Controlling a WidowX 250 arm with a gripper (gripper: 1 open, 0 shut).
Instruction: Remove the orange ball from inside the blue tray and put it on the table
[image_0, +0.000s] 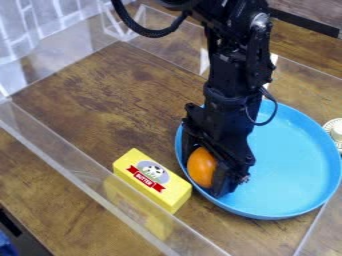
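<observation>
The orange ball (201, 167) lies in the near left part of the blue tray (297, 195), close to its rim. My gripper (214, 178) points straight down into the tray and straddles the ball, one black finger on each side. A dark gap still shows between the ball and the right finger, so the jaws stand open around it, and the arm hides the ball's right part. The tray rests on the dark wooden table (94, 100).
A yellow rectangular block (150, 178) with a label lies on the table just left of the tray. Clear acrylic walls (60, 140) border the table on the near left. A pale object (335, 128) shows at the right edge beside the tray.
</observation>
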